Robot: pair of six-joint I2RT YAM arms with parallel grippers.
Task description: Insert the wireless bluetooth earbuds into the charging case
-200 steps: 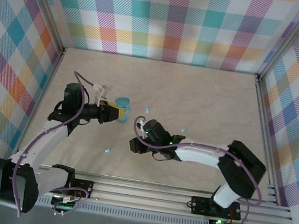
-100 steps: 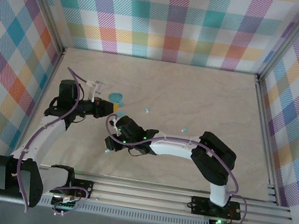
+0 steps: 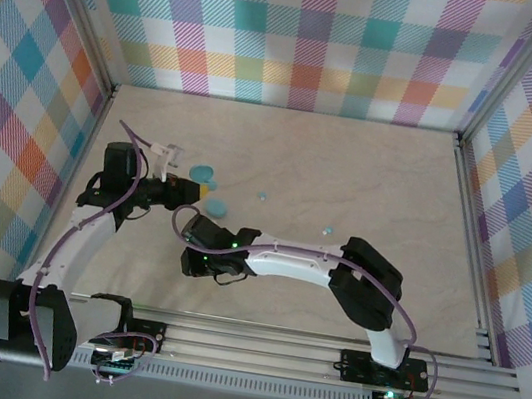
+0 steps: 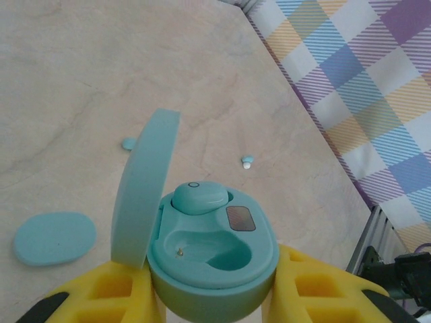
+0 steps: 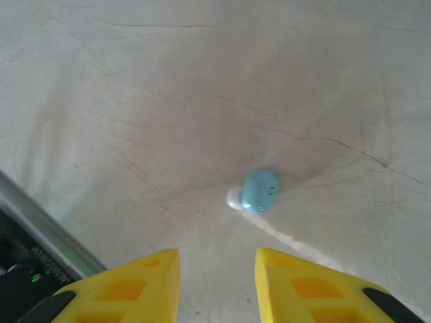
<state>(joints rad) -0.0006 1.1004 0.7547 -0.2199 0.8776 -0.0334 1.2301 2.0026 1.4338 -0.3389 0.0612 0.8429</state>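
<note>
A pale, marble-veined counter [image 3: 371, 176] is seen spreading beyond and to the right of the right gripper [image 3: 191, 265]. It is enclosed on three sides by walls [image 3: 302, 33] covered in pastel plaid cloth and framed by aluminium posts [image 3: 522, 68]. Behind that gripper, grooved aluminium rails [image 3: 274, 341] are laid along the near edge. Everything is evenly and softly lit

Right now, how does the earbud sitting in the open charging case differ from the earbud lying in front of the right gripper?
The seated earbud rests in a socket of the charging case, held by the left gripper; the loose earbud lies on the table, ahead of the open right gripper. The seated earbud shows only its rounded back; the loose earbud shows its whitish tip. Both are pale teal.
</note>
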